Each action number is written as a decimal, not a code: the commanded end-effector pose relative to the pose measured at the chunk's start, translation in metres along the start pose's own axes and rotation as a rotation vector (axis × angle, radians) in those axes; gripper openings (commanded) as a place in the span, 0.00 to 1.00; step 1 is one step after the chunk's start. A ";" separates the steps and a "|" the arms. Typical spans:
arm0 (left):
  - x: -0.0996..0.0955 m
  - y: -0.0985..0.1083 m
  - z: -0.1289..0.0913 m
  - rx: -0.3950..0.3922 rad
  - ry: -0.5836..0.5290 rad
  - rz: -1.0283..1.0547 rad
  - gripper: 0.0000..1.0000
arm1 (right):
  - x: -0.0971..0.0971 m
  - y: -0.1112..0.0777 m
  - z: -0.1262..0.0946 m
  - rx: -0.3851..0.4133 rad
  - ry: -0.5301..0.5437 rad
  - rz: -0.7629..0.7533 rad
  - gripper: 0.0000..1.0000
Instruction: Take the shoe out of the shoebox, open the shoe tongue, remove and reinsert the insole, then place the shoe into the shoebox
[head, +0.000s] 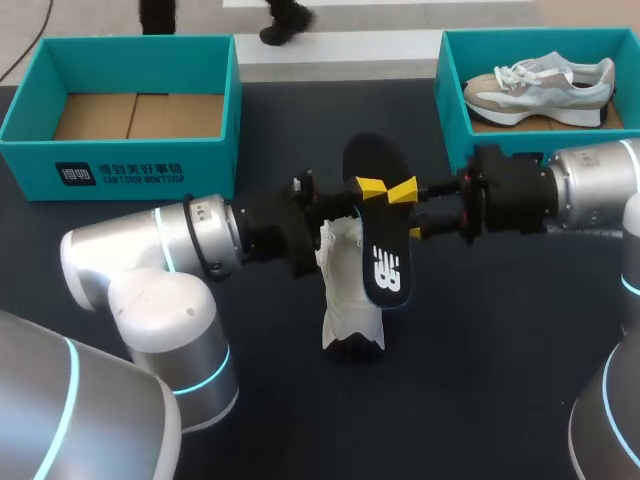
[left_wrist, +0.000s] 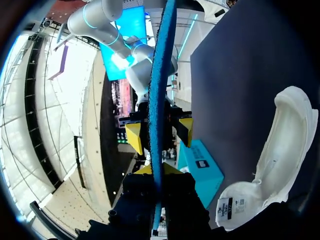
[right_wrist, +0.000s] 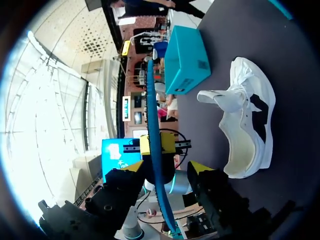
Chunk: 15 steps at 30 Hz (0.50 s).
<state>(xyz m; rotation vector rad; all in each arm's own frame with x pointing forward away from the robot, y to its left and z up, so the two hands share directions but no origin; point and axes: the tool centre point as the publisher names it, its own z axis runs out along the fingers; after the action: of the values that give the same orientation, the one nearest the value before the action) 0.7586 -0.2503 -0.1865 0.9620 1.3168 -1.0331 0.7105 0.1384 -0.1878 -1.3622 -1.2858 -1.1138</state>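
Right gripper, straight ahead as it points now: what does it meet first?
The right gripper would meet the insole first, standing edge-on between its open fingers; the left gripper, shut on that insole, is just beyond. Depth is unclear.

Shoeboxes, two: left open teal cardboard shoebox (head: 130, 172); right open teal cardboard shoebox (head: 450, 110). Shoes, two: white lace-up shoe (head: 345, 300); grey-and-white sneaker (head: 540, 88). Insoles, one: black foam insole (head: 385, 265). Pincers, two: left pincer (head: 372, 188); right pincer (head: 403, 190).
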 end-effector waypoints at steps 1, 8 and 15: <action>-0.003 -0.003 -0.017 0.007 0.062 -0.022 0.00 | 0.001 -0.014 -0.018 -0.043 -0.020 -0.005 1.00; 0.003 -0.013 -0.041 0.059 0.122 -0.089 0.00 | -0.005 -0.020 -0.040 -0.098 -0.067 -0.081 1.00; 0.005 -0.024 -0.056 0.093 0.130 -0.125 0.00 | -0.012 -0.023 -0.062 -0.118 -0.097 -0.092 1.00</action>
<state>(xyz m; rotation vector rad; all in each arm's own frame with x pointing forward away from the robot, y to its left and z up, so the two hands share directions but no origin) 0.7273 -0.2234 -0.1958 1.0340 1.4593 -1.1475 0.6964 0.0864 -0.1952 -1.4595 -1.3800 -1.2108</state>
